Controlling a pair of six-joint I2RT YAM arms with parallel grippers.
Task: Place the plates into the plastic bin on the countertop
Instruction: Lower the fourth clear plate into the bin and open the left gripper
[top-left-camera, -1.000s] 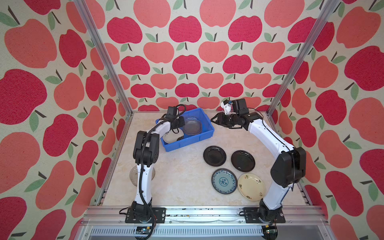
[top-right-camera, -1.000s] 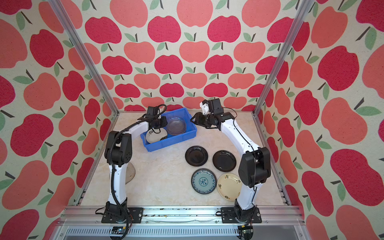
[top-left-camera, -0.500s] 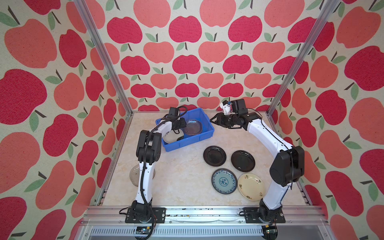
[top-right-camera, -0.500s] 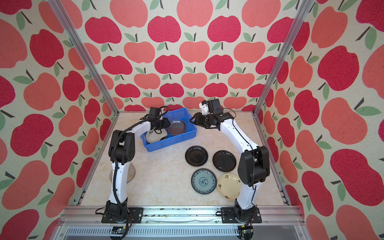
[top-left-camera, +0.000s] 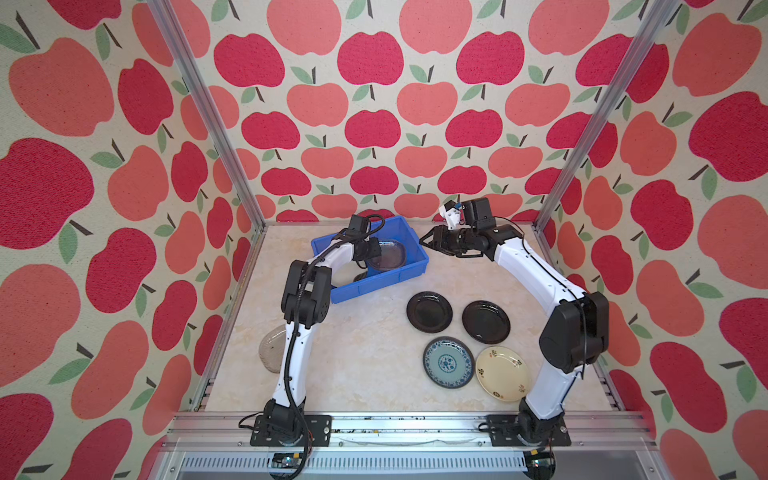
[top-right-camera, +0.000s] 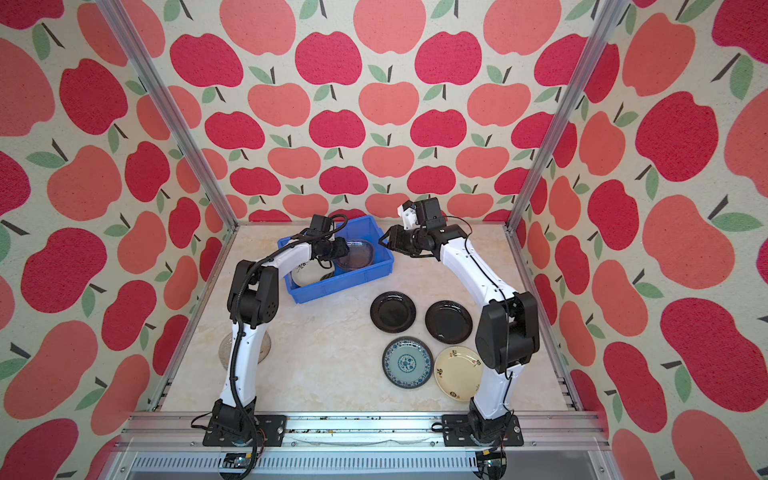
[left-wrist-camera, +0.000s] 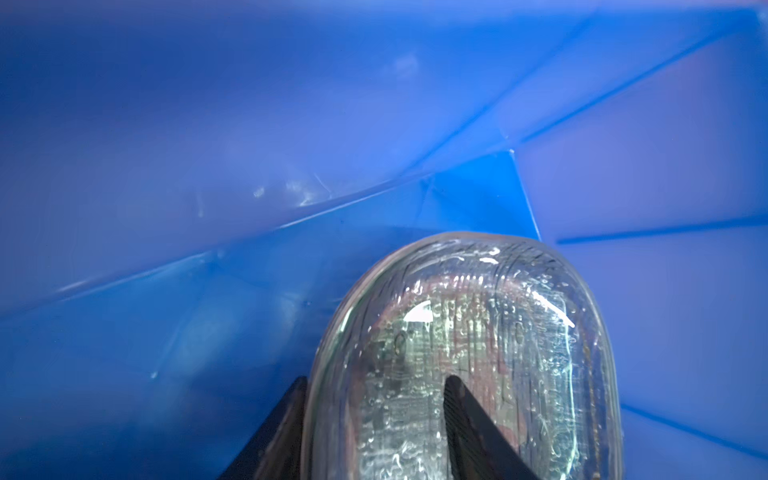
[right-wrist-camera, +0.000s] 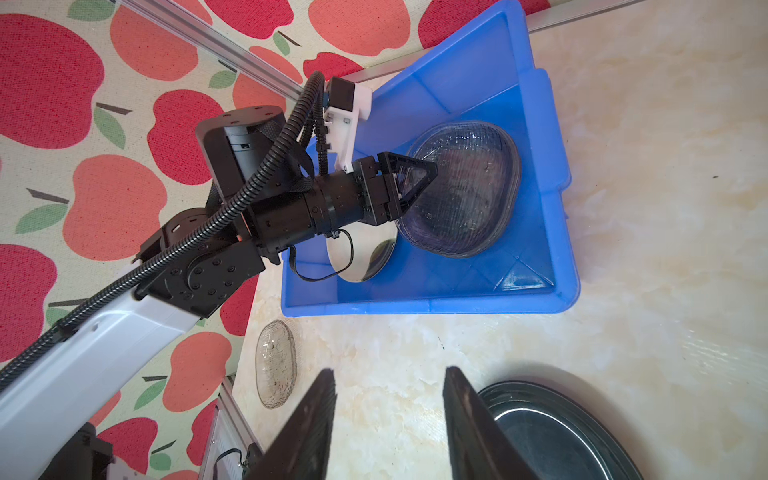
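Note:
The blue plastic bin sits at the back of the countertop. A smoky glass plate lies in its right half. My left gripper is open, its jaws apart astride that plate's rim. A cream plate lies in the bin's left half, partly under the left arm. My right gripper hangs open and empty beside the bin's right end.
On the countertop lie two black plates, a teal patterned plate and a cream plate. A clear glass plate lies near the left rail, partly behind the left arm.
My left gripper has opened and let go of the smoky glass plate, which now rests in the bin. The right arm has not moved.

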